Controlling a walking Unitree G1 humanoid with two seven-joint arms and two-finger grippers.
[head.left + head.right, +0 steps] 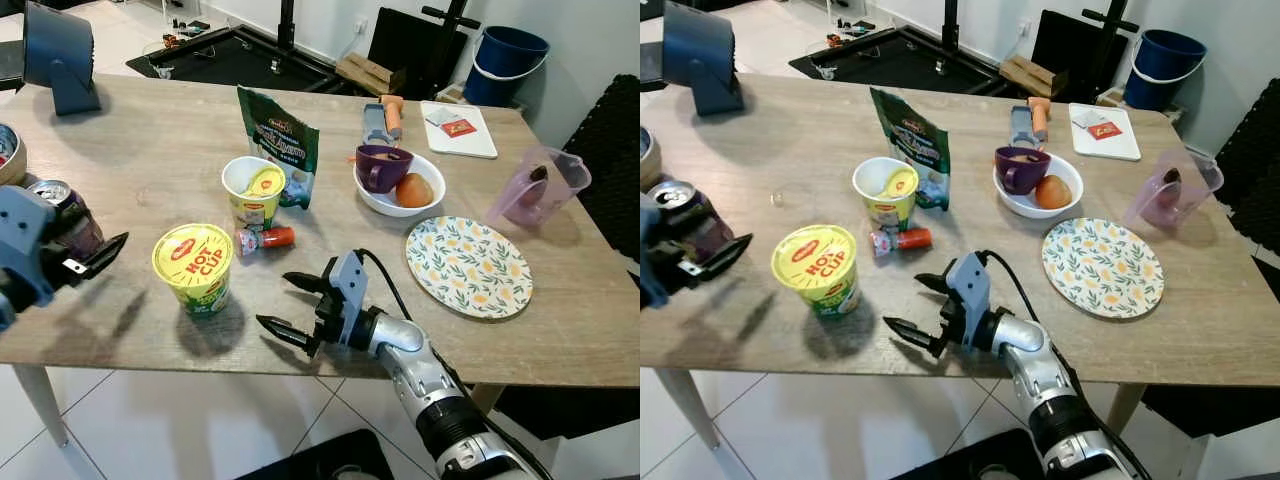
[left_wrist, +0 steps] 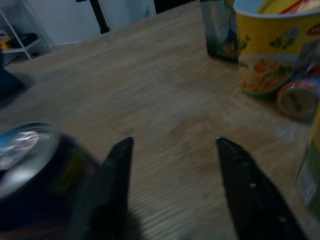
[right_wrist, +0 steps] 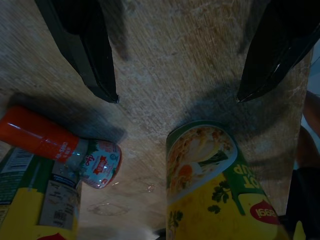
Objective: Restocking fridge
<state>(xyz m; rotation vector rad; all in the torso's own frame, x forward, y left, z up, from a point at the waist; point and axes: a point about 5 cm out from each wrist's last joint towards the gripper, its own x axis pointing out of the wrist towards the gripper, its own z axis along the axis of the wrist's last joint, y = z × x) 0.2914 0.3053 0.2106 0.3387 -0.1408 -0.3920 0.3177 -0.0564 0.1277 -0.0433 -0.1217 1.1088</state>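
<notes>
The right gripper [image 1: 290, 305] hovers wide open over the table [image 1: 150, 150], the Hot Cup noodle pot [image 1: 194, 266] just ahead of its fingertips. Judged step: reaching; next, advance and close. The left gripper [image 2: 172, 185], also open, sits beside a can [image 1: 70, 215].

yellow cup [image 1: 194, 266], leaf-patterned plate [image 1: 469, 266], purple mug [image 1: 382, 166]
</notes>
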